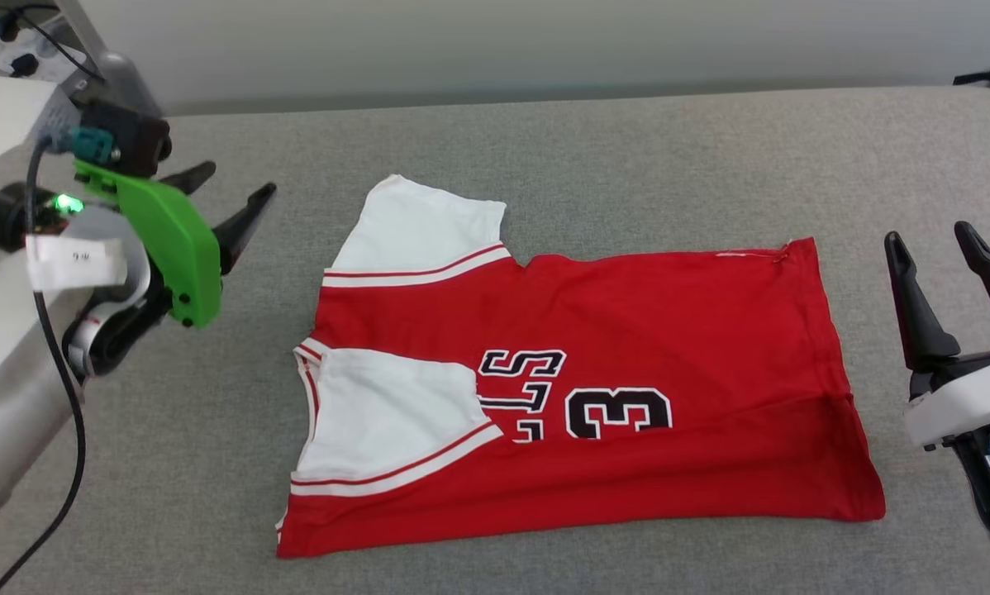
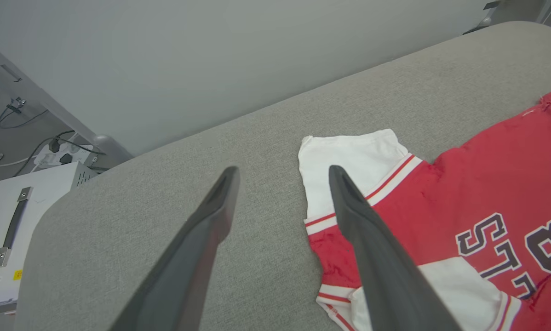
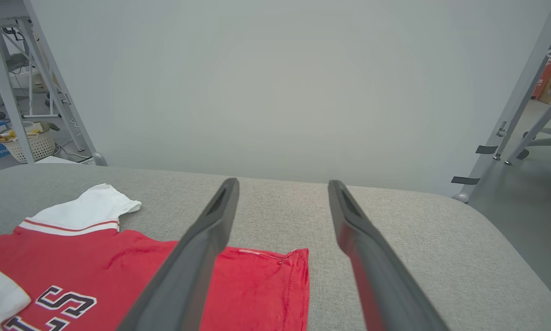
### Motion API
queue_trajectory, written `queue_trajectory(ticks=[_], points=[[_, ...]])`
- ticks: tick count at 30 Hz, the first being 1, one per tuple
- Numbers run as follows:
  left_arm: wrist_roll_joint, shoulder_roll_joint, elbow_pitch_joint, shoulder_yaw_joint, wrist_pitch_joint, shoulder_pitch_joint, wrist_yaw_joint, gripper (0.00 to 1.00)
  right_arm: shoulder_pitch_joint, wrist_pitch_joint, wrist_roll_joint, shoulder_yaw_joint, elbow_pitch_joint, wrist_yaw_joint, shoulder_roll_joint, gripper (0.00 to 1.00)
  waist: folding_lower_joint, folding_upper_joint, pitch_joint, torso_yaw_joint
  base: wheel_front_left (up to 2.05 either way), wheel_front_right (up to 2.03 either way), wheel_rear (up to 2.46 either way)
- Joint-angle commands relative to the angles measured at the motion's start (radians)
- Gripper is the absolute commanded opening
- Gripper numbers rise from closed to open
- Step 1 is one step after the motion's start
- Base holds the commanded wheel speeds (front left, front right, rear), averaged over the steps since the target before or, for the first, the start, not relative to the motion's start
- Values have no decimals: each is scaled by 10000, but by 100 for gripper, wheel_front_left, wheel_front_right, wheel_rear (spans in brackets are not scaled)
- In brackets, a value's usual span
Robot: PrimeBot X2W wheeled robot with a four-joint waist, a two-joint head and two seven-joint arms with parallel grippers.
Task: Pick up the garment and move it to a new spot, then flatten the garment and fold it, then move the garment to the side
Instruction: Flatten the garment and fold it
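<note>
Head view: one garment [image 1: 578, 372] lies mid-table [image 1: 544, 140]. Two grippers flank it, the left gripper [image 1: 236, 183] tilted and the right gripper [image 1: 931, 248] pointing far, jaws open and empty. Left wrist view: jaws spread near a sleeve [image 2: 349, 156]. Right wrist view: jaws spread near the hem [image 3: 298, 276].

The garment [image 1: 627, 330] lies flat across the middle of the desk [image 1: 544, 140], the only low obstacle on it. A broad band of bare grey surface runs behind it to the far edge, where a pale wall closes the way. Open room lies on the left between the white sleeves and the left end effector [image 1: 239, 178], and on the right between the hem and the right end effector [image 1: 927, 234]; both stand apart from the cloth, jaws spread. The strip at the near edge is narrow. Past the desk's left corner stand a white box [image 2: 8, 230] and a metal frame leg [image 2: 64, 124]; past the right edge, more frame legs [image 3: 510, 138]
</note>
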Motion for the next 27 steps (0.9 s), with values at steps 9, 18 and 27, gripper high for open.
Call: queue_trajectory(ticks=[9, 18, 27], points=[[-562, -746, 1341, 199, 2159, -2615, -588, 100, -227, -53, -468, 277, -587, -9, 499, 100, 0, 0, 1823, -1025, 0, 0, 0], [-811, -1311, 2527, -383, 5213, -4625, -687, 100, -829, -125, -563, 424, -814, -9, 608, 100, 0, 0, 3217, -1315, 0, 0, 0], [-308, -1806, 3043, -1169, 5913, -4920, -702, 100, -1239, -229, -595, 587, -806, -9, 625, 100, 0, 0, 4030, -1390, 0, 0, 0]])
